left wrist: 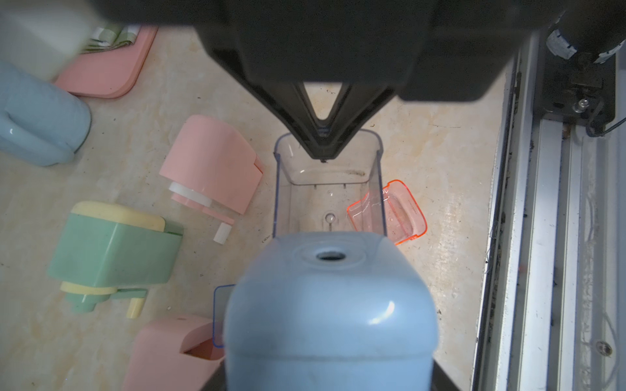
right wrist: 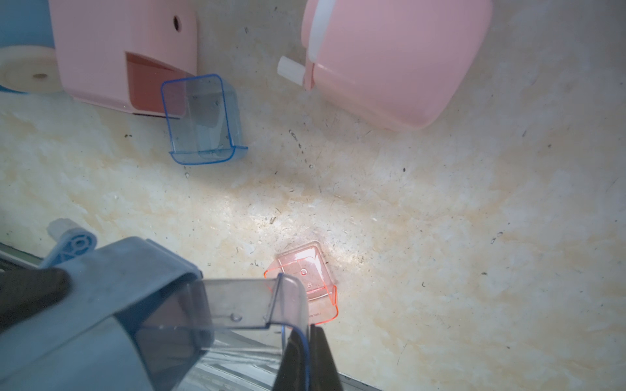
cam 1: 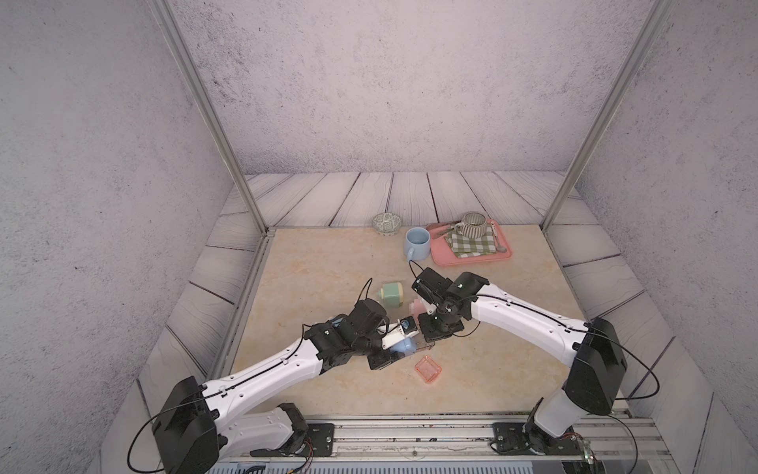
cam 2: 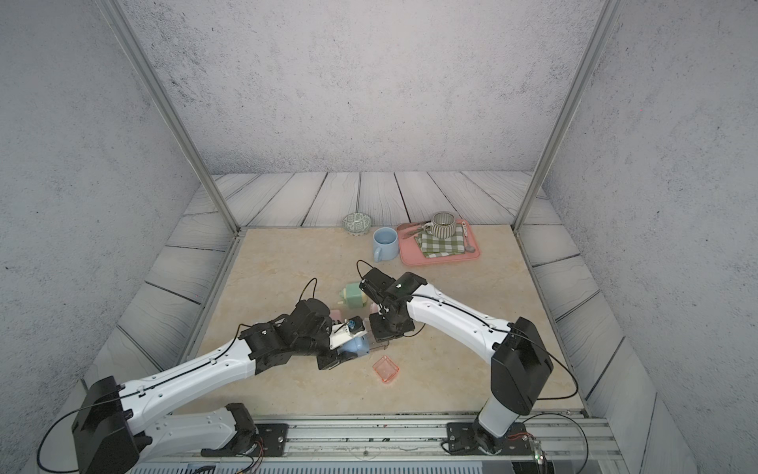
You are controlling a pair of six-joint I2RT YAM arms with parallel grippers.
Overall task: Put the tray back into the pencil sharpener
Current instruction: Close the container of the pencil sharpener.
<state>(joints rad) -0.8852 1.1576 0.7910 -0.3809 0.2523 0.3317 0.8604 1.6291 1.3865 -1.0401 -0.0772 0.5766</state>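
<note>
Overhead, clamps blue pencil sharpener (cam 1: 405, 346) in left gripper (cam 1: 393, 348), pinches clear tray (cam 1: 422, 348) with right gripper (cam 1: 428, 342). Left wrist: shows tray partly inside sharpener's mouth. Right wrist: shows fingers (right wrist: 327, 365) pressed together on tray's front wall.

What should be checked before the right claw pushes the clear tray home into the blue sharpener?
1. Left claw gripping the blue sharpener: ok.
2. Right claw shut on the end wall of the clear tray: ok.
3. Tray's inner end inside the sharpener's slot: ok.
4. Tray fully seated: not ok; most of it sticks out.
5. Tray square to the slot, not binding: cannot tell.
6. Orange tray out of the push line: ok; it lies on the table, apart from the held pair.
</note>
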